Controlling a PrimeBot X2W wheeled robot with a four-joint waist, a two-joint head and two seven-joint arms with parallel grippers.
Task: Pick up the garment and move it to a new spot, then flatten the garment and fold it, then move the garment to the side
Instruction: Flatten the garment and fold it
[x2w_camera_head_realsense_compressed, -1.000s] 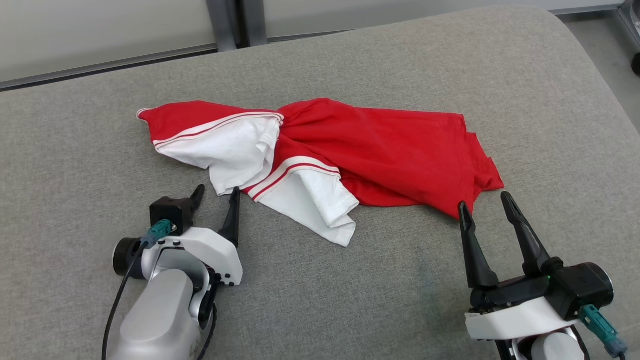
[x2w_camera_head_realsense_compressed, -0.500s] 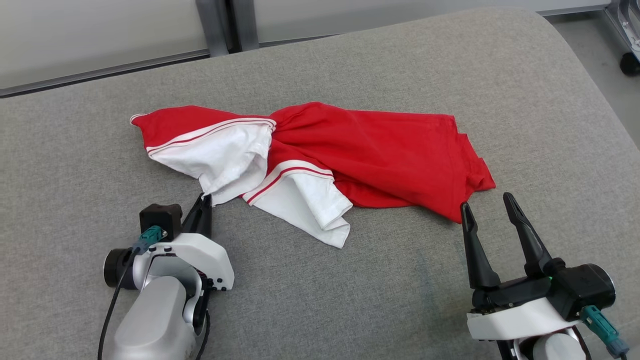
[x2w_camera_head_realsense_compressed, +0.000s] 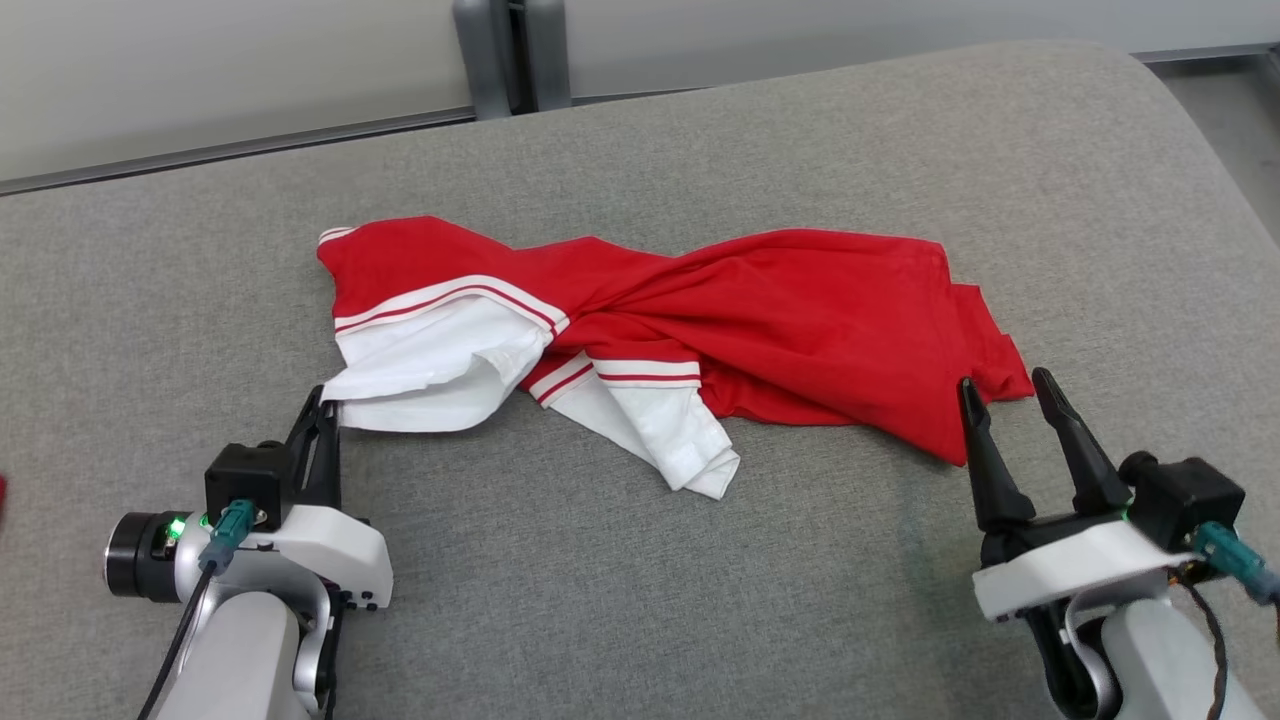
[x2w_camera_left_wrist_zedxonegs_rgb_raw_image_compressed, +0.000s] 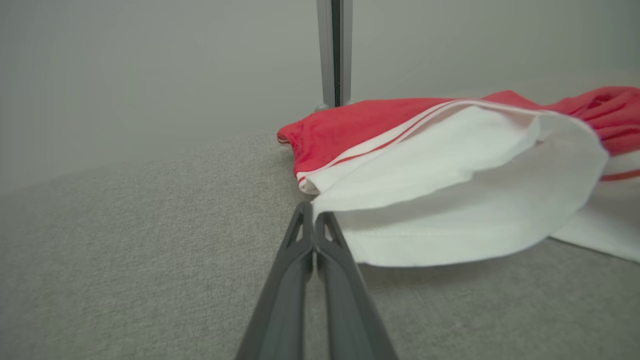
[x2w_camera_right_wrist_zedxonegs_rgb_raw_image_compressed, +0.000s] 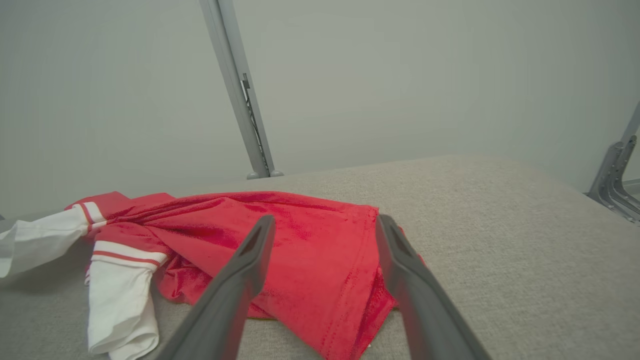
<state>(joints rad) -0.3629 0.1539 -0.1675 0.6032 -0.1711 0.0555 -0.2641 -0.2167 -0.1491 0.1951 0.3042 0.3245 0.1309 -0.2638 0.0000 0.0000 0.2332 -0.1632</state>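
Within the last second the left gripper (x2w_camera_head_realsense_compressed: 325, 412) has gone from open beside the white sleeve (x2w_camera_head_realsense_compressed: 420, 375) to pinched tight on that sleeve's corner. The sleeve is now drawn out toward 8 o'clock, and the head camera has shifted too. This suggests flattening has begun. The crumpled red cotton garment with white, red-striped sleeves (x2w_camera_head_realsense_compressed: 790, 320) lies across the middle of the grey cloth-covered table top, twisted at its centre. The left arm lies low, its 2 fingers pointing to 12 o'clock. The right gripper (x2w_camera_head_realsense_compressed: 1003, 382) hovers spread wide at the hem corner, 4 o'clock of the garment, holding nothing.
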